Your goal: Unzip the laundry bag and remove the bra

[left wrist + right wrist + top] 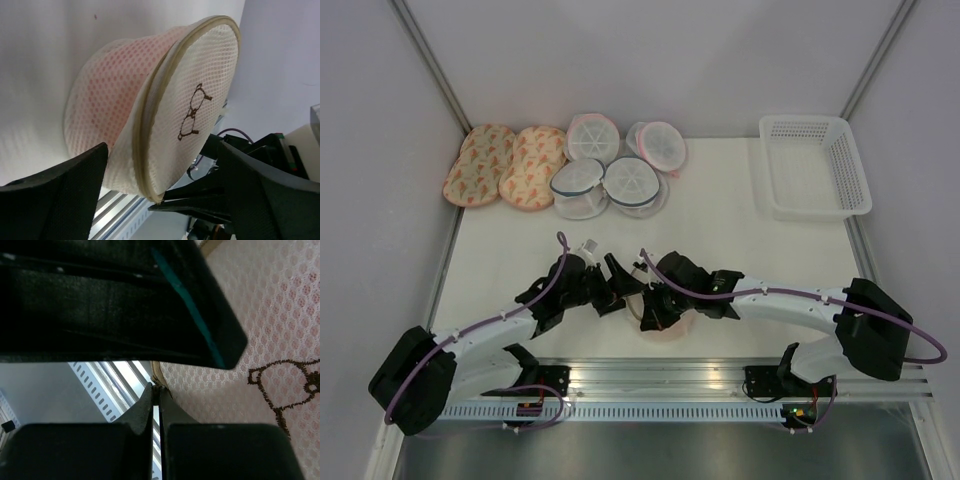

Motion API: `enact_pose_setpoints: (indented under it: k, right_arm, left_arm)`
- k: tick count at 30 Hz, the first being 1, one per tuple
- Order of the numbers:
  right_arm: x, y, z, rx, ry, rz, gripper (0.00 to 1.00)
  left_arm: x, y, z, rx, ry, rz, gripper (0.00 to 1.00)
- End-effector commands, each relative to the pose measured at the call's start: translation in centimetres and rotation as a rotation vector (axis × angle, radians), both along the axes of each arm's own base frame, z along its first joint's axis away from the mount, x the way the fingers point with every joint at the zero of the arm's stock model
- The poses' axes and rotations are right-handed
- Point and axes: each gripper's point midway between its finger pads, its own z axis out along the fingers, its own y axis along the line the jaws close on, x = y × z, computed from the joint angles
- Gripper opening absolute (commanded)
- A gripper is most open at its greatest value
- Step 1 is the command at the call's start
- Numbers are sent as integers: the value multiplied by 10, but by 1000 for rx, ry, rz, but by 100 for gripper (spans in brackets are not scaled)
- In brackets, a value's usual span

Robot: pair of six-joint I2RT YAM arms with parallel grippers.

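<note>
The laundry bag (190, 100), a round peach-beige mesh pouch with a black scribble, stands tilted on its edge between the two arms near the table's front edge (668, 328). The bra (107, 85) shows as pink fabric through the mesh, inside the bag. My left gripper (162, 147) is open, its fingers wide apart on either side of the bag's lower part (620, 285). My right gripper (156, 389) is shut on a small tab at the bag's zipper rim; it also shows in the left wrist view (162, 202). The bag's face fills the right part of the right wrist view (260, 330).
Two orange-patterned oval pouches (505, 165) and several white round mesh pouches (610, 165) lie at the back left. A white plastic basket (815, 165) stands at the back right. A metal rail (650, 375) runs along the near table edge, just below the bag.
</note>
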Motion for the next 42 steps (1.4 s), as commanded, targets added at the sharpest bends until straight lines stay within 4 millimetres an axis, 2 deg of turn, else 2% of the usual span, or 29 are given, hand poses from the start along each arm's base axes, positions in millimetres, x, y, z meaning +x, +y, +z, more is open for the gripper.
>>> enact_pose_setpoints:
  k: [1, 2, 3, 5, 6, 8, 10, 14, 19, 23, 24, 26, 28, 31, 35, 36, 37, 38, 40, 41, 42]
  right_arm:
    - [2, 19, 21, 86, -27, 23, 0]
    - [1, 18, 22, 88, -28, 21, 0]
    - [1, 17, 23, 87, -31, 20, 0]
    - [1, 13, 22, 75, -36, 13, 0]
    - [2, 12, 25, 77, -49, 13, 0]
    - [4, 4, 25, 53, -66, -5, 0]
    - [2, -5, 21, 10, -70, -6, 0]
    - [15, -33, 15, -111, -125, -94, 0]
    - [-1, -62, -13, -249, -53, -88, 0]
    - [1, -89, -32, -382, -56, -151, 0]
    - [14, -105, -35, -462, -118, -218, 0]
    - [25, -121, -35, -548, -162, -287, 0]
    - [43, -141, -27, -644, -247, -396, 1]
    - [59, -154, -19, -707, -321, -479, 0]
    - [65, -154, -20, -727, -344, -504, 0]
    - [67, -154, -20, -732, -349, -512, 0]
    - [68, -155, -20, -737, -354, -520, 1]
    - [70, -159, -18, -751, -374, -535, 0]
    - [71, -167, -16, -779, -387, -554, 0]
    - [74, -171, -14, -797, -409, -570, 0]
    - [73, -176, -13, -820, -413, -573, 0]
  left_arm:
    - [13, -26, 47, -156, -98, -24, 89]
    - [13, -29, 46, -153, -100, -36, 81]
    - [14, -29, 44, -144, -103, -42, 61]
    - [14, -30, 40, -134, -97, -45, 36]
    - [14, -29, 36, -122, -90, -46, 16]
    - [15, -28, 30, -109, -82, -40, 4]
    - [15, -27, 27, -95, -85, -37, 2]
    - [21, -18, 19, -29, -88, 3, 2]
    - [27, -8, 22, 1, -119, 43, 2]
    - [28, -5, 24, 19, -130, 40, 2]
    - [29, -5, 25, 22, -132, 37, 2]
    - [29, -5, 25, 26, -134, 35, 2]
    - [29, -5, 25, 27, -134, 30, 2]
    - [28, -7, 27, 26, -138, 18, 2]
    - [26, -8, 32, 8, -148, 7, 2]
    - [26, -8, 35, 2, -157, 6, 3]
    - [25, -8, 37, -1, -162, 5, 11]
    - [26, -6, 37, 6, -163, 14, 40]
    - [26, -1, 42, 12, -176, 37, 70]
    - [26, 6, 37, 41, -164, 65, 89]
    - [27, 10, 37, 52, -162, 83, 94]
